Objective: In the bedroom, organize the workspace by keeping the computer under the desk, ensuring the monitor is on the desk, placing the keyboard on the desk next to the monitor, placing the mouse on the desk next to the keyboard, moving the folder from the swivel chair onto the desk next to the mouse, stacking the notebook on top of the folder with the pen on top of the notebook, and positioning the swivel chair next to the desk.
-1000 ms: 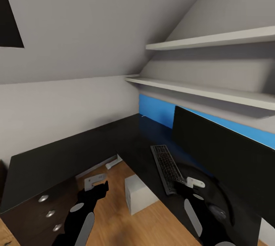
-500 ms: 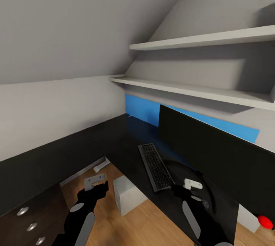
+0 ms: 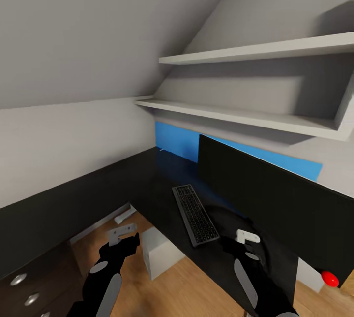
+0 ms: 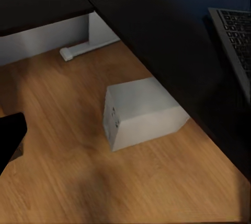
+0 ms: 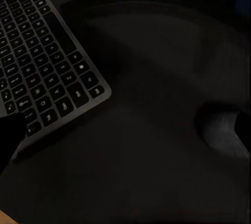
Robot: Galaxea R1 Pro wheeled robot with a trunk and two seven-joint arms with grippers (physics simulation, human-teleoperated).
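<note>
- Keyboard (image 3: 195, 214) lies flat on the black top of the desk (image 3: 147, 184), just in front of the monitor (image 3: 265, 199), which stands on the desk before the blue back panel (image 3: 177, 142).
- Mouse (image 5: 222, 130) is a dark oval on the desk top near the keyboard corner, apart from it.
- Computer (image 3: 160, 253), a small white box, stands on the wood floor (image 3: 191, 287), partly under the desk edge.
- Left gripper (image 3: 129, 244) hangs above the floor beside the computer; I cannot tell if it is released or clenched.
- Right gripper (image 3: 232, 244) hovers over the desk near the keyboard end; its state I also cannot tell.
- Two white shelves (image 3: 255, 51) are on the wall above.
- Drawer knobs (image 3: 19, 278) show at the left.
</note>
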